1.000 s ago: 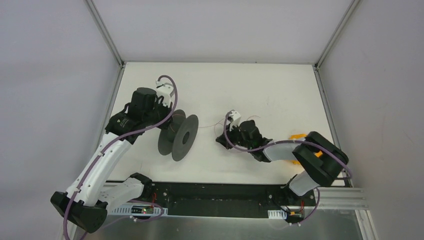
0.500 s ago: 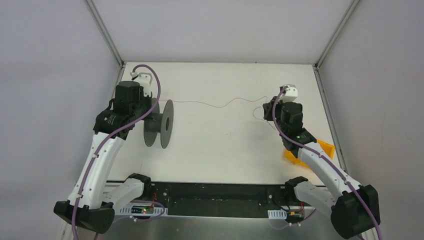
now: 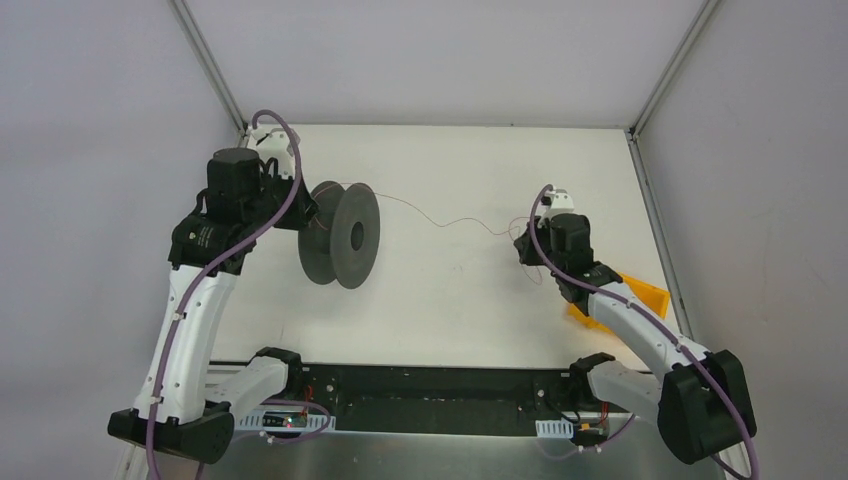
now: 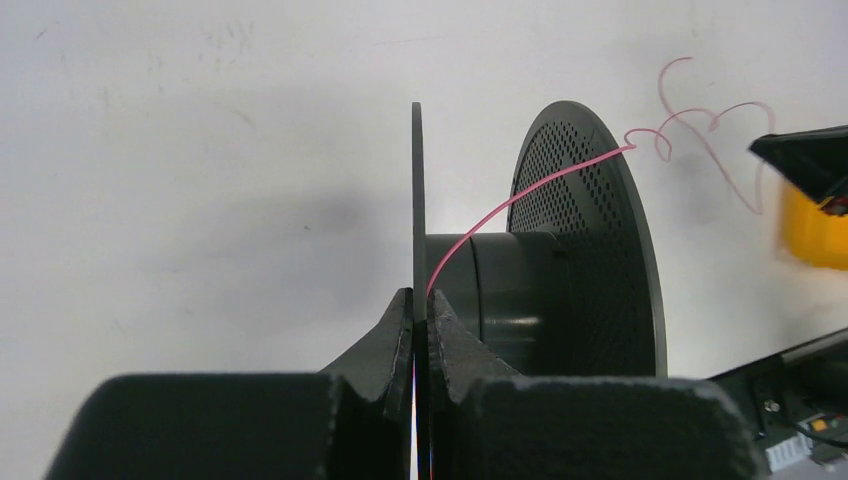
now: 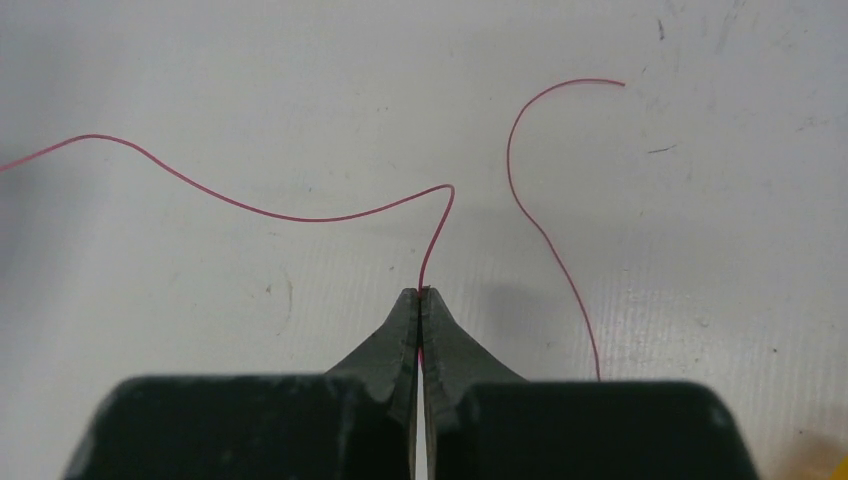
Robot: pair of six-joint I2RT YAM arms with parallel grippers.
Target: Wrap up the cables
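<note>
The cable (image 3: 440,218) is a thin pinkish wire running across the table from the dark grey spool (image 3: 340,235) to my right gripper (image 3: 522,247). My left gripper (image 4: 421,305) is shut on the spool's near flange (image 4: 417,190) and holds the spool up. The cable (image 4: 520,195) runs onto the spool's hub. My right gripper (image 5: 421,293) is shut on the cable (image 5: 300,217), which leads off to the left. A loose tail of the cable (image 5: 540,215) curves on the table to the right of the fingers.
An orange object (image 3: 630,297) lies on the table under my right forearm, at the right side. The white table (image 3: 450,320) has metal frame posts at its back corners and a black rail along the near edge.
The left arm has swung the spool round, so its flange now faces the camera more. The right gripper has moved slightly left and nearer, and the cable between them sags more.
</note>
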